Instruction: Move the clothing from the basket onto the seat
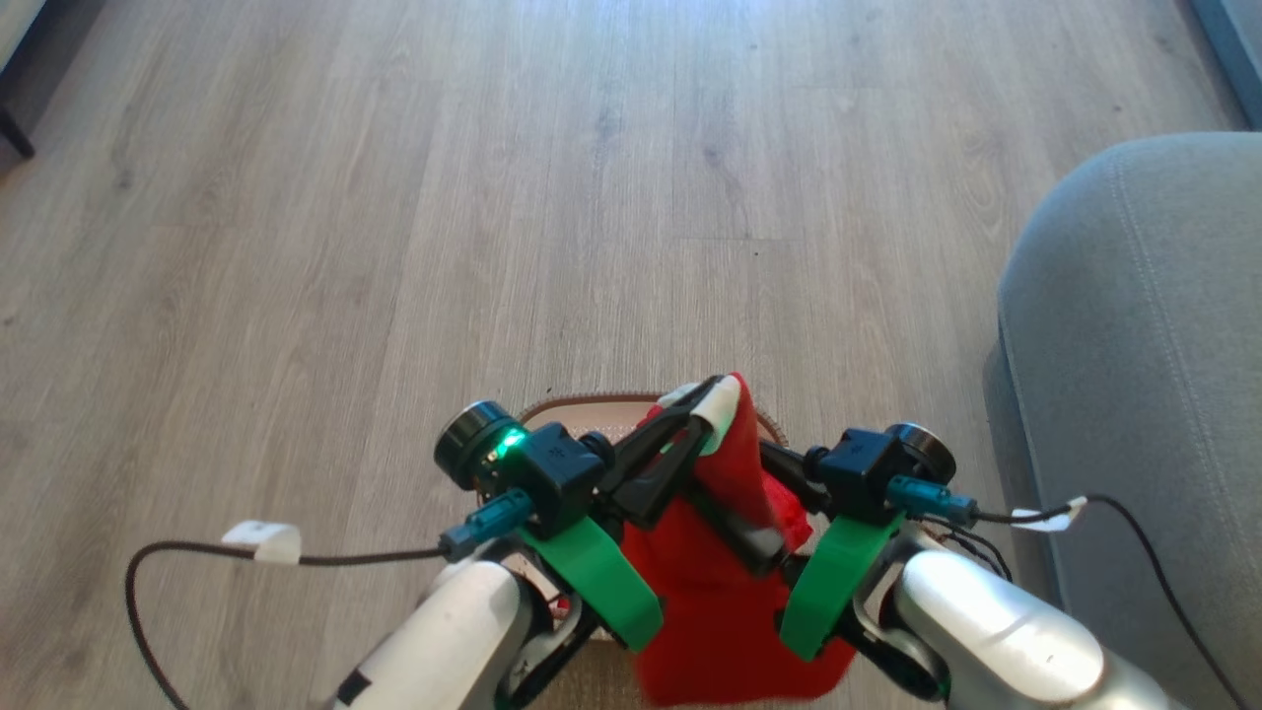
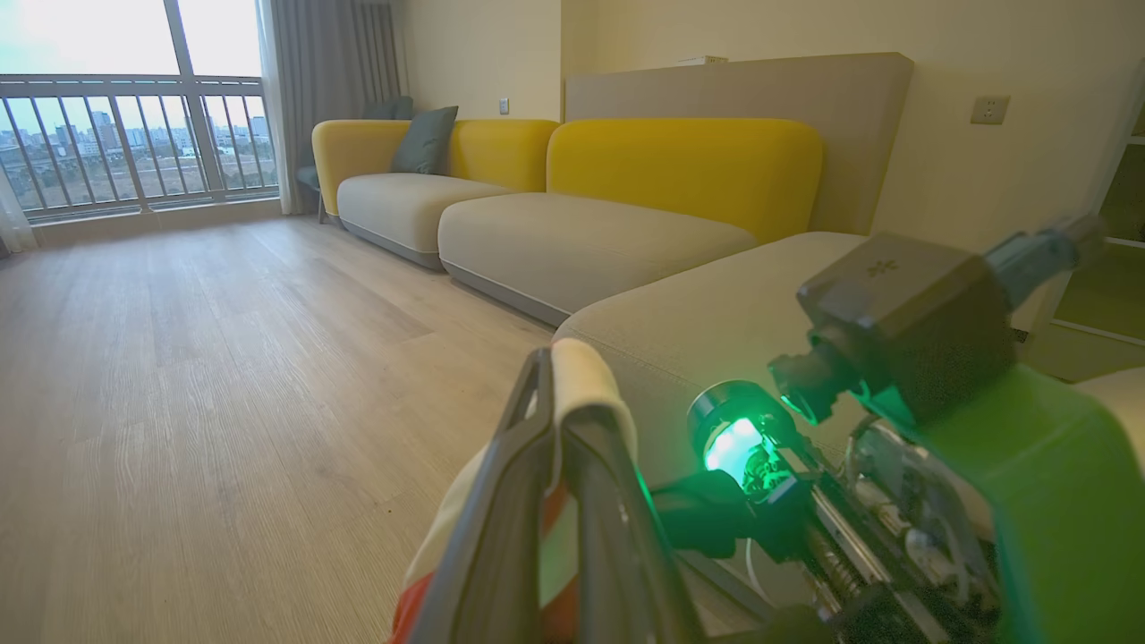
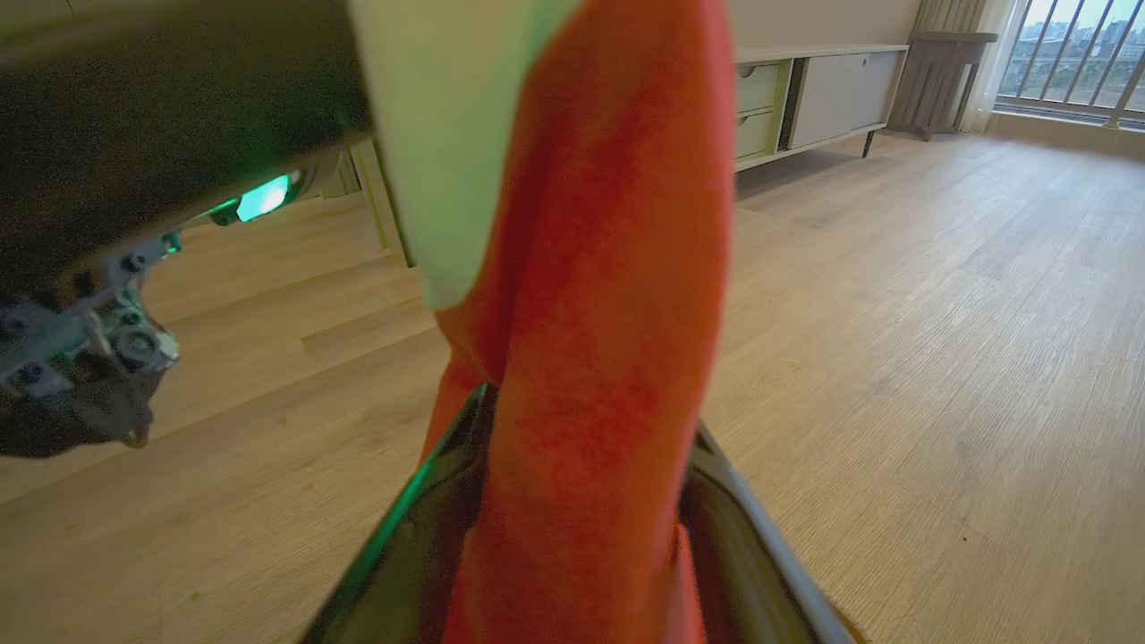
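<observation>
Open floor ahead and to the left; the seat walls off the right.

The wooden floor (image 1: 592, 197) lies bare ahead and out to the left, as far as a dark furniture leg (image 1: 15, 138) in the far left corner. On the right the grey seat (image 1: 1134, 394) rises near the right arm, its rounded top open from above. Between the two arms there is little room: the red clothing (image 1: 710, 611) hangs there from the left fingers (image 1: 661, 449), passes between the spread right fingers (image 3: 760, 581), and covers most of the basket (image 1: 582, 402) below. One cable (image 1: 375, 558) loops out on the left, and another (image 1: 996, 515) trails toward the seat.
</observation>
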